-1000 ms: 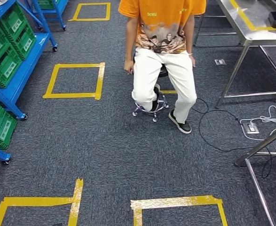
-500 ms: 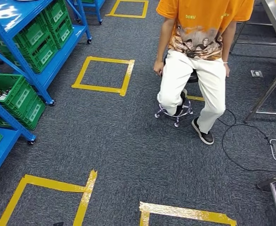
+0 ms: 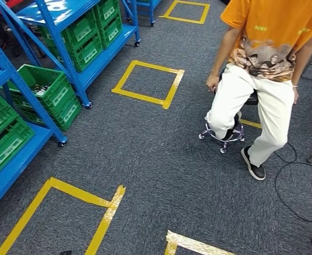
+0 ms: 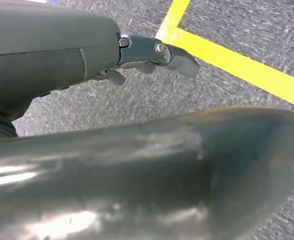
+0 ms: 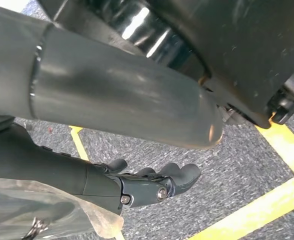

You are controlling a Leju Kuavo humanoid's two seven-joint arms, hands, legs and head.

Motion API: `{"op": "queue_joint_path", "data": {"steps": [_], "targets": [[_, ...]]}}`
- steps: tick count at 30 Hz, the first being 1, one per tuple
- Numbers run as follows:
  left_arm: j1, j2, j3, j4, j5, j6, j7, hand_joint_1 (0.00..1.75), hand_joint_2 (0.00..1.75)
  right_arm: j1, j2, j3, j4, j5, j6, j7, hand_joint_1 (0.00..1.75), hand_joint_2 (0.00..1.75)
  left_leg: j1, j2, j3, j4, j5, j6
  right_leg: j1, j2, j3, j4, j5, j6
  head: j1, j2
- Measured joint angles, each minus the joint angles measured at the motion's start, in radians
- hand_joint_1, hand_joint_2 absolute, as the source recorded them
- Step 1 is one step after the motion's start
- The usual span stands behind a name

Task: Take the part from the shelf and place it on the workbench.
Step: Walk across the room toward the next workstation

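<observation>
The blue shelf (image 3: 61, 64) stands at the far left of the grey carpet, green bins (image 3: 50, 93) on its tiers; which bin holds the part cannot be told. A person (image 3: 262, 79) sits on a stool (image 3: 226, 135) well right of the shelf. The left robot hand (image 4: 153, 57) and right robot hand (image 5: 153, 182) hang over the carpet, fingers extended, holding nothing.

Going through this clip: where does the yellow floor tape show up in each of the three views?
Head view: yellow tape forms a full square between the blue shelf and the seated person.
Left wrist view: a tape corner lies beyond the left hand.
Right wrist view: tape strips lie on the floor below the right hand.
Shared landmark: the grey carpet.
</observation>
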Motion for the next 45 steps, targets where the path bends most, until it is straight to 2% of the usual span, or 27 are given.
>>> {"op": "queue_joint_path", "data": {"steps": [1, 3, 5, 6, 7, 8, 10, 12, 14, 16, 17, 20, 22, 23, 25, 26, 28, 30, 32, 34, 36, 38, 39, 41, 42, 43, 45], "targets": [[0.002, 0.001, 0.0, 0.0, 0.0, 0.0, 0.001, 0.0, 0.0, -0.002, 0.0, 0.0, 0.0, 0.0, 0.0, -0.001, 0.0, 0.0, 0.002, -0.011, 0.001, -0.003, 0.002, 0.005, -0.001, -0.004, 0.001, -0.001, -0.003, 0.006, 0.0, 0.0], [0.003, 0.001, 0.0, 0.0, 0.0, 0.002, 0.004, 0.0, 0.0, -0.004, 0.0, 0.0, 0.0, 0.001, -0.001, -0.006, 0.0, 0.0, 0.008, -0.03, 0.005, -0.012, 0.007, 0.016, -0.004, 0.031, -0.011, 0.029, -0.029, 0.015, 0.003, 0.0], [0.0, 0.001, 0.0, 0.0, -0.001, 0.002, 0.007, 0.0, 0.0, -0.003, 0.0, 0.0, 0.0, 0.001, -0.002, -0.01, 0.0, 0.0, 0.012, -0.051, 0.007, -0.015, 0.01, 0.024, -0.007, 0.086, -0.065, 0.143, -0.087, 0.021, 0.008, 0.0], [0.0, 0.0, 0.0, 0.0, -0.001, 0.002, 0.008, 0.0, 0.0, -0.001, 0.0, 0.0, 0.0, 0.0, -0.002, -0.01, 0.0, 0.0, 0.012, -0.064, 0.006, -0.015, 0.011, 0.026, -0.008, 0.099, -0.103, 0.217, -0.115, 0.023, 0.009, 0.0], [-0.001, -0.001, 0.0, 0.0, -0.001, 0.002, 0.008, 0.0, 0.0, 0.001, 0.0, 0.0, 0.0, 0.0, -0.002, -0.01, 0.0, 0.0, 0.012, -0.077, 0.007, -0.015, 0.011, 0.026, -0.008, 0.105, -0.136, 0.275, -0.129, 0.024, 0.009, 0.0], [0.0, -0.001, 0.0, 0.0, -0.001, 0.002, 0.009, 0.0, 0.0, 0.003, 0.0, 0.0, 0.0, 0.0, -0.002, -0.011, 0.0, 0.0, 0.012, -0.091, 0.007, -0.015, 0.01, 0.026, -0.008, 0.107, -0.155, 0.297, -0.122, 0.025, 0.009, 0.0], [0.0, -0.001, 0.0, 0.0, 0.0, 0.002, 0.009, 0.0, 0.0, 0.006, 0.0, 0.0, 0.0, 0.001, -0.002, -0.012, 0.0, 0.0, 0.013, -0.12, 0.01, -0.014, 0.009, 0.024, -0.01, 0.115, -0.135, 0.223, -0.054, 0.023, 0.009, 0.0], [-0.001, -0.001, 0.0, 0.0, 0.002, 0.002, 0.01, 0.0, 0.0, 0.006, -0.001, 0.0, 0.0, 0.002, -0.002, -0.013, 0.0, 0.0, 0.013, -0.146, 0.009, -0.008, 0.006, 0.018, -0.015, 0.158, -0.079, 0.083, 0.012, 0.02, 0.009, 0.0], [-0.001, -0.001, 0.001, 0.0, 0.003, 0.003, 0.013, 0.0, 0.0, 0.005, -0.001, 0.0, 0.0, 0.003, -0.001, -0.013, 0.0, 0.0, 0.013, -0.168, 0.002, -0.002, 0.005, 0.007, -0.017, 0.189, -0.047, 0.018, 0.028, 0.015, 0.009, 0.0], [0.002, 0.0, 0.002, 0.0, 0.003, 0.008, 0.017, 0.0, 0.0, 0.003, -0.001, 0.0, 0.001, 0.004, 0.0, -0.013, 0.0, 0.0, 0.017, -0.188, -0.004, -0.001, 0.007, -0.004, -0.014, 0.175, -0.041, 0.015, 0.028, 0.006, 0.008, 0.0], [0.004, 0.001, 0.002, 0.0, 0.002, 0.011, 0.018, 0.0, 0.0, 0.003, -0.001, 0.0, 0.001, 0.004, 0.0, -0.013, 0.0, 0.0, 0.017, -0.18, -0.008, 0.006, 0.002, -0.008, -0.014, 0.163, -0.039, 0.014, 0.029, 0.0, 0.008, 0.0], [0.001, 0.001, 0.003, 0.0, 0.0, 0.018, 0.019, 0.0, 0.0, 0.005, 0.0, 0.0, 0.001, 0.003, 0.001, -0.013, 0.0, 0.0, 0.015, -0.102, -0.061, 0.123, -0.068, -0.022, -0.015, 0.12, -0.034, 0.008, 0.027, -0.017, 0.0, 0.0], [-0.002, 0.001, 0.003, 0.0, -0.003, 0.02, 0.019, 0.0, 0.0, 0.007, -0.001, 0.0, 0.001, 0.003, 0.001, -0.013, 0.0, 0.0, 0.019, -0.078, -0.12, 0.25, -0.122, -0.029, -0.013, 0.089, -0.033, 0.009, 0.023, -0.021, -0.001, 0.0], [-0.001, 0.001, 0.003, 0.0, -0.004, 0.023, 0.019, 0.0, 0.0, 0.007, -0.001, 0.0, 0.001, 0.002, 0.001, -0.013, 0.0, 0.0, 0.021, -0.074, -0.134, 0.282, -0.126, -0.031, -0.013, 0.075, -0.031, 0.009, 0.021, -0.022, -0.001, 0.0], [0.003, 0.001, 0.003, 0.0, -0.007, 0.033, 0.019, 0.0, 0.0, 0.006, -0.002, 0.0, 0.001, 0.002, 0.002, -0.013, 0.0, 0.0, 0.023, -0.063, -0.106, 0.229, -0.077, -0.029, -0.012, 0.05, -0.025, 0.009, 0.016, -0.02, -0.001, 0.0], [0.003, 0.001, 0.003, 0.0, -0.008, 0.039, 0.019, 0.0, 0.0, 0.005, -0.002, 0.0, 0.001, 0.002, 0.003, -0.013, 0.0, 0.0, 0.021, -0.046, -0.07, 0.159, -0.04, -0.025, -0.012, 0.039, -0.02, 0.009, 0.013, -0.018, -0.001, 0.0], [0.0, 0.001, 0.003, 0.0, -0.011, 0.046, 0.019, 0.0, 0.0, 0.005, -0.002, 0.0, 0.001, 0.002, 0.003, -0.012, 0.0, 0.0, 0.012, -0.001, -0.013, 0.042, -0.001, -0.016, -0.007, 0.018, -0.012, 0.01, 0.005, -0.009, -0.002, 0.0], [-0.003, 0.0, 0.003, 0.0, -0.012, 0.05, 0.019, 0.0, 0.0, 0.004, -0.002, 0.0, 0.001, 0.002, 0.004, -0.011, 0.0, 0.0, 0.004, 0.011, -0.002, 0.01, -0.004, -0.008, -0.002, -0.004, -0.007, 0.009, -0.001, 0.001, 0.0, 0.0], [0.0, -0.001, 0.003, 0.0, -0.012, 0.053, 0.019, 0.0, 0.0, -0.002, -0.002, 0.0, 0.001, 0.003, 0.004, -0.01, 0.0, 0.0, 0.007, -0.011, -0.001, 0.003, -0.002, 0.001, -0.003, -0.01, -0.001, 0.009, -0.008, 0.011, 0.002, 0.0], [0.001, -0.001, 0.003, 0.0, -0.012, 0.055, 0.019, 0.0, 0.0, -0.005, -0.002, 0.0, 0.001, 0.004, 0.004, -0.009, 0.0, 0.0, 0.013, -0.032, 0.002, -0.004, 0.003, 0.013, -0.008, 0.038, -0.021, 0.055, -0.04, 0.021, 0.007, 0.0], [-0.003, -0.004, 0.003, 0.001, -0.014, 0.055, 0.018, 0.0, 0.0, -0.004, -0.002, 0.0, 0.001, 0.004, 0.005, -0.008, 0.0, 0.0, 0.016, -0.055, 0.001, -0.006, 0.005, 0.021, -0.012, 0.093, -0.085, 0.181, -0.099, 0.026, 0.012, 0.0], [-0.005, -0.008, 0.003, 0.001, -0.015, 0.055, 0.018, 0.0, 0.0, -0.001, -0.002, 0.0, 0.001, 0.004, 0.005, -0.006, 0.0, 0.0, 0.016, -0.082, 0.001, -0.005, 0.004, 0.023, -0.012, 0.106, -0.148, 0.289, -0.126, 0.03, 0.013, 0.0], [-0.004, -0.008, 0.003, 0.001, -0.015, 0.055, 0.018, 0.0, 0.0, 0.001, -0.002, -0.001, 0.001, 0.003, 0.006, -0.006, 0.0, 0.0, 0.016, -0.096, 0.002, -0.004, 0.004, 0.022, -0.013, 0.108, -0.158, 0.295, -0.111, 0.03, 0.014, 0.0], [-0.004, -0.01, 0.003, 0.001, -0.015, 0.055, 0.018, 0.0, 0.0, 0.003, -0.002, -0.001, 0.001, 0.003, 0.006, -0.005, 0.0, 0.0, 0.017, -0.125, 0.005, -0.001, 0.002, 0.02, -0.015, 0.124, -0.123, 0.19, -0.032, 0.028, 0.014, 0.0], [-0.005, -0.011, 0.003, 0.002, -0.016, 0.056, 0.018, 0.0, 0.0, 0.003, -0.002, -0.001, 0.001, 0.003, 0.006, -0.004, 0.0, 0.0, 0.016, -0.138, 0.005, 0.001, 0.0, 0.016, -0.017, 0.149, -0.095, 0.122, 0.0, 0.027, 0.014, 0.0], [-0.006, -0.012, 0.003, 0.002, -0.016, 0.056, 0.018, 0.0, 0.0, 0.003, -0.002, -0.001, 0.001, 0.003, 0.006, -0.004, 0.0, 0.0, 0.017, -0.152, 0.002, 0.005, -0.002, 0.012, -0.02, 0.171, -0.07, 0.067, 0.019, 0.025, 0.013, 0.0], [-0.007, -0.014, 0.003, 0.002, -0.017, 0.056, 0.017, 0.0, 0.0, 0.003, -0.003, -0.001, 0.002, 0.003, 0.005, -0.003, 0.0, 0.0, 0.018, -0.172, -0.005, 0.009, -0.001, 0.0, -0.019, 0.195, -0.048, 0.029, 0.02, 0.017, 0.012, 0.0]]}}
